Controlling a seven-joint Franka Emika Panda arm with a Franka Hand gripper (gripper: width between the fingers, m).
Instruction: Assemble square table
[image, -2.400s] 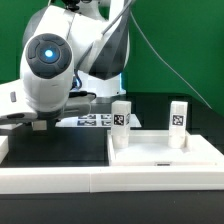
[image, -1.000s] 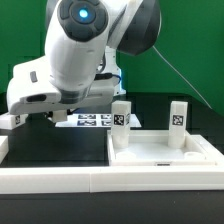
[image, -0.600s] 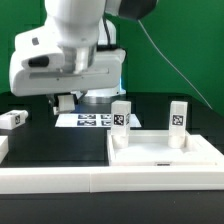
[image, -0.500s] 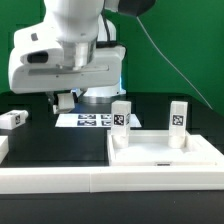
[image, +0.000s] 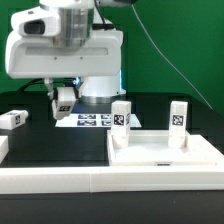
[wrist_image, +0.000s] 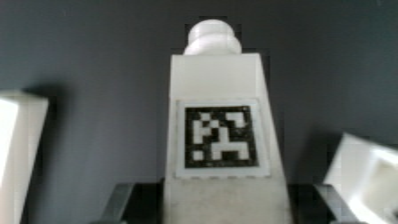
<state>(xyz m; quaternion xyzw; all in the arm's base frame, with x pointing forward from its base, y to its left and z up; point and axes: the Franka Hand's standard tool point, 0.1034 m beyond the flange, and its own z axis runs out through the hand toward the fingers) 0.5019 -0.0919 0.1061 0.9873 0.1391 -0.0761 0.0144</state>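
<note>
My gripper (image: 63, 97) hangs above the black table at the exterior view's left, shut on a white tagged leg (image: 64, 103). In the wrist view that leg (wrist_image: 221, 110) fills the middle, tag facing the camera and peg end pointing away. The dark fingers (wrist_image: 143, 200) press on both of its sides at my gripper (wrist_image: 221, 202). The white square tabletop (image: 165, 155) lies at the front right. Two legs (image: 121, 116) (image: 178, 116) stand upright on its far corners. Another leg (image: 13, 119) lies loose at the far left.
The marker board (image: 90, 121) lies flat behind the tabletop, just right of the held leg. A long white rail (image: 50, 180) runs along the front edge. The arm's white base (image: 97, 85) stands behind the marker board. Blurred white shapes (wrist_image: 18, 150) flank the held leg in the wrist view.
The arm has swung upright and lifted. The gripper has carried the held leg from the far left toward the marker board. The loose leg at the left has come into view.
</note>
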